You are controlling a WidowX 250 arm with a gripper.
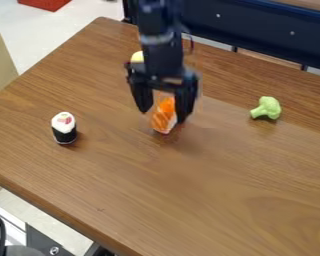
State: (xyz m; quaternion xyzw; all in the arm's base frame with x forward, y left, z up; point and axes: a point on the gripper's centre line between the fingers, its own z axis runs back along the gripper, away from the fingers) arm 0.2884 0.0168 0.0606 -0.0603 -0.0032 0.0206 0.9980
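Wooden counter (209, 200), its near part closest to the camera, carries everything in play; beyond its far edge runs a dark blue panel (256, 27); a black robot arm (159, 25) comes in over that edge, its gripper (163, 115) hanging above the far half of the counter; the fingers (185, 100) stand open, one on each side of an orange and white piece of toy sushi (164, 117), whose lower end reaches past their tips; whether they touch it, I cannot tell. Toward the counter's left edge a black and white sushi roll (64, 129) stands upright; light green toy broccoli (266, 107) sits toward the far edge, right of the sushi; a pale yellow thing (137, 57), partly hidden by the arm, lies toward the far left corner.
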